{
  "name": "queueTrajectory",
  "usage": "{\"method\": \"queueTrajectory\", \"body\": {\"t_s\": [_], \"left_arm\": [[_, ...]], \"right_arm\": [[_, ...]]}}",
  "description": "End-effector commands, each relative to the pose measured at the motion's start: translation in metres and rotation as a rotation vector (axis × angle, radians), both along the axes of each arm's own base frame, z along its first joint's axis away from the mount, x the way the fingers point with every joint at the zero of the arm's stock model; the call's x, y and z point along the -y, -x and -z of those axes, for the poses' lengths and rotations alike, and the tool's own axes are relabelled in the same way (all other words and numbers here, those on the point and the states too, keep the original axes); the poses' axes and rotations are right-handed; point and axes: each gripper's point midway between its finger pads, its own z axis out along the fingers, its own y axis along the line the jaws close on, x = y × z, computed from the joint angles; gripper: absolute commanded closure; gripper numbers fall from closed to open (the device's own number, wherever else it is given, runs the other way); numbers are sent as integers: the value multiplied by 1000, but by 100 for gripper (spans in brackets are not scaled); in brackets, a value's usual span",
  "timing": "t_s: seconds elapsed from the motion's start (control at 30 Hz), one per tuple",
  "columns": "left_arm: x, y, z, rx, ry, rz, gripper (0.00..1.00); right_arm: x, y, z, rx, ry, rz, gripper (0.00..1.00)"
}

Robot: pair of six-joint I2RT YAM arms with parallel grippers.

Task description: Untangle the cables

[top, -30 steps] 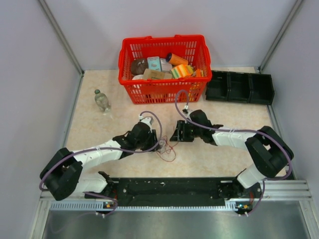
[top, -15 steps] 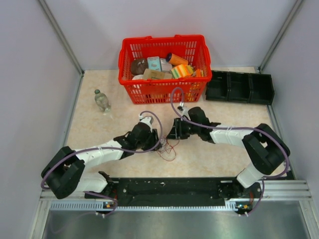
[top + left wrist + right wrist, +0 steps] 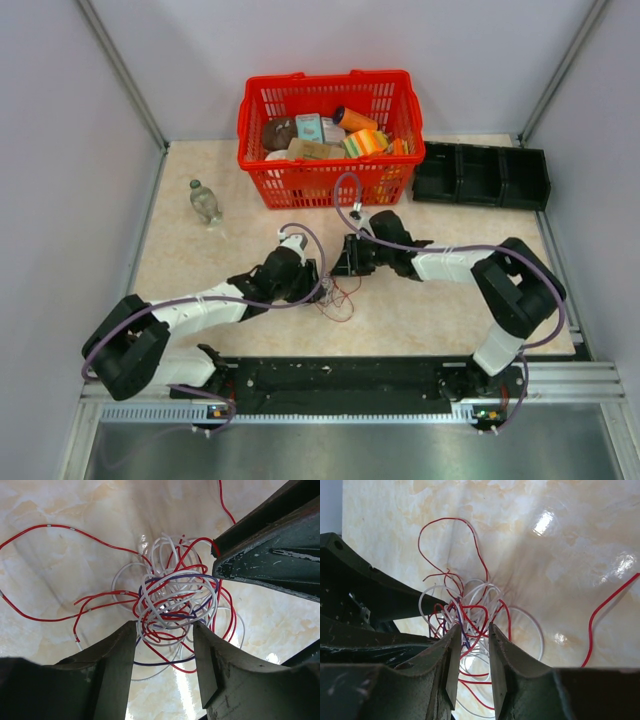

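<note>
The cables (image 3: 336,296) are lying in one loose tangle on the desk (image 3: 440,315), front and centre, right between the two claws. The wrist views are showing red, white and a couple of purple strands knotted into a single clump, with long red loops trailing out over the desk.

I'm seeing the left claw (image 3: 164,637) sitting low at one edge of the clump. Its jaws are apart and part of the tangle is lying in the gap, with neither finger pressing on a strand. I'm reading the right claw (image 3: 473,630) as reaching in from the opposite side. Its jaws are narrow but apart, with a purple strand and a few red ones running through the gap. The gap is looking wider than the strands, so no pinch is showing. In the left wrist view its fingers are filling the top right corner, just beside the clump.

At the back of the desk a red basket (image 3: 325,78) is holding boxes and an orange cylinder, but the print is too small for me to read. A clear bottle (image 3: 205,203) is standing to its left, with any label unreadable. A black divided tray (image 3: 482,176) is sitting to its right.
</note>
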Motion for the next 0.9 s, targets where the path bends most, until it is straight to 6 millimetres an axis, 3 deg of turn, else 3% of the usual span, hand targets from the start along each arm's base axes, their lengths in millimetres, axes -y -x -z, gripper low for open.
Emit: {"method": "queueTrajectory", "body": {"t_s": [0.0,0.1,0.23,0.33,0.43,0.57,0.77,0.87], "left_arm": [[5,-9,-12,57,26,-2,45],[6,-12,-12,52,10,-7,43],[7,-17,-10,45,-8,-18,43],[7,-17,-14,55,-3,-17,38],[7,-17,-11,41,-26,0,25],[12,-23,-6,6,-63,2,26],[1,-30,7,-33,-138,-87,66],[-4,-29,3,-11,-117,-114,74]], "right_arm": [[-7,-12,-7,53,2,8,71],[-13,-11,-7,39,-21,-8,76],[-16,-13,-12,39,-40,-5,100],[-16,-9,-21,52,-54,-14,100],[-18,1,-30,43,-95,-43,100],[-21,14,-50,29,-180,-72,100],[-12,19,-81,66,-206,-40,100],[1,13,-103,141,-168,27,100]]}}
